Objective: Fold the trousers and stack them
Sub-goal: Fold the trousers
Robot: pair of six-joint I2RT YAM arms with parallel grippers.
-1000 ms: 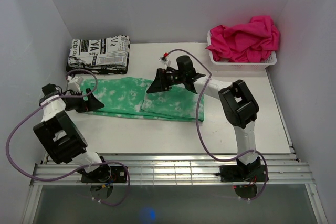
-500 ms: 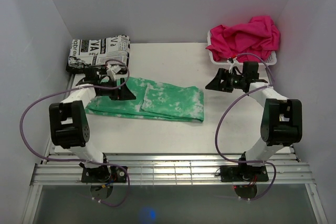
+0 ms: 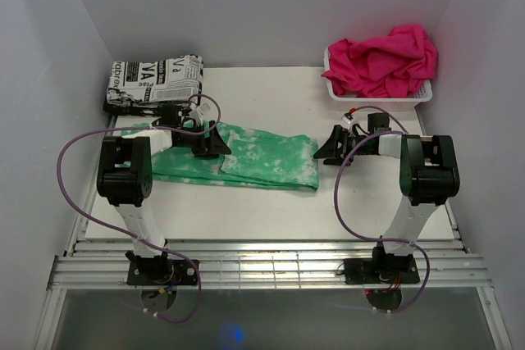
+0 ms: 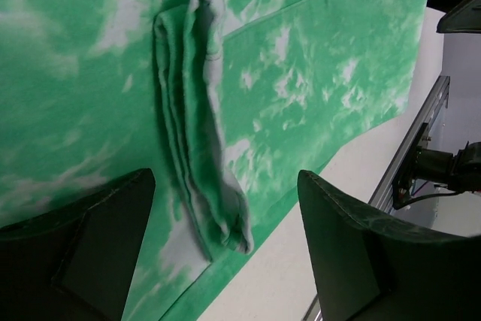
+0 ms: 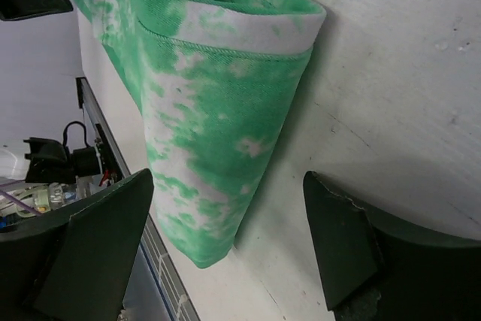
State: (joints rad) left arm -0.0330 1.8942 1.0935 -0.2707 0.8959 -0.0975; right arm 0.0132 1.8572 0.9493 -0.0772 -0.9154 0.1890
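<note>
Right gripper (image 3: 328, 152) has come back beside trousers' (image 3: 262, 157) right edge, jaws apart; left gripper (image 3: 207, 141), jaws apart, over middle fold.

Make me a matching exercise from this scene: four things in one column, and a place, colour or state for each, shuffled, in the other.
Things:
1. trousers
2. newsprint cloth
3. pink cloth
4. basket

Descriptions:
A. white, far right corner
B. folded into a neat block, far left corner
C. heaped up in a container
D. green, lying flat in the middle

Pairs: 1-D, 2-B, 3-C, 4-A
</note>
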